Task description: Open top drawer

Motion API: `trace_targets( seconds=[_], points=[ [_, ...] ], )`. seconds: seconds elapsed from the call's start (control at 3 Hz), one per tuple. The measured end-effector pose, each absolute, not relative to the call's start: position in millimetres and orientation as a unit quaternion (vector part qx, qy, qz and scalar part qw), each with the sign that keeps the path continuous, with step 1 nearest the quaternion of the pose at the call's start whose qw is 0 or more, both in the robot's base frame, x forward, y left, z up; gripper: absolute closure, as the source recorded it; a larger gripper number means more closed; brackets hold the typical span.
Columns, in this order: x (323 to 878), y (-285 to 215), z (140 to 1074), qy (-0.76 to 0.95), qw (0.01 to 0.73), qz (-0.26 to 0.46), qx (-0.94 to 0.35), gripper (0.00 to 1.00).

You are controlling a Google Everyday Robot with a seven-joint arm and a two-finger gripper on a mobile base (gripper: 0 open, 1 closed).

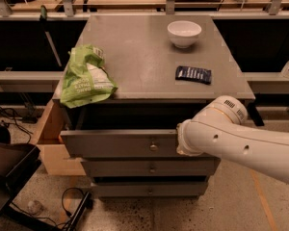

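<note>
Light wooden drawer (45, 143) juts out at left | green bag (86, 76), white bowl (184, 32), dark packet (193, 74) on cabinet top (139, 57) | top drawer (115, 143) pulled partly out, front facing camera, long axis left-right | white arm (241, 143) reaches from right across its right end, covering gripper (182, 142); grip state cannot be told

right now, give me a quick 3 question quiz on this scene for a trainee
1. True or false: the top drawer is pulled partly out.
2. What lies nearest the white bowl on the cabinet top? A green bag; B dark blue packet; C red cup.
3. Where is the gripper?
Key: 1 true. 2 B. 3 At the right part of the top drawer's front, mostly hidden behind the arm.
</note>
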State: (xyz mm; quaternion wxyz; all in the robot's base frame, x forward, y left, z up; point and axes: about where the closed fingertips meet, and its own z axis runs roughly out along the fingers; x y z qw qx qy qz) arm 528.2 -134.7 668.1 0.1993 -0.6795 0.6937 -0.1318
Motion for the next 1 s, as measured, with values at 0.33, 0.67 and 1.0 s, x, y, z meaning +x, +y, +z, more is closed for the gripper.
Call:
trace_targets(
  seconds=[0.33,0.67,1.0],
  points=[
    [495.5,-149.5,674.6,0.710,0.160,-0.136,-0.673,0.87],
    [494.5,-149.9,679.2,0.710,0.158,-0.136,-0.672,1.00],
    [494.4,-149.9,679.7,0.710,0.158,-0.136,-0.672,1.00]
  ],
)
